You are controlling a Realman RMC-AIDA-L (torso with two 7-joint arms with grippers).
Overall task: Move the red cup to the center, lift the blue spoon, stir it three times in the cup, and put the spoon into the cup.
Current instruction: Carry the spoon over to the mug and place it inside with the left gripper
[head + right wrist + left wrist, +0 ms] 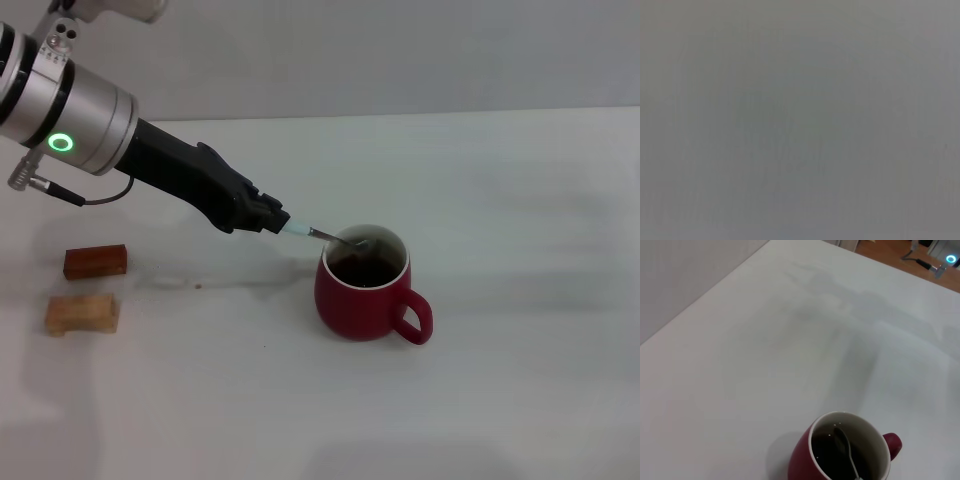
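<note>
The left gripper (283, 222) is reaching in from the far left and is clamping the pale handle of the blue spoon (325, 236). The spoon is slanting down to the right from the fingertips, over the rim, its metal bowl sitting in the dark liquid of the red cup (366, 295). The cup is standing upright near the middle of the white table (520, 380), just right of the gripper, its handle pointing right and near. Two wooden blocks (88, 287) are lying close together at the left. The right gripper is showing nowhere.
</note>
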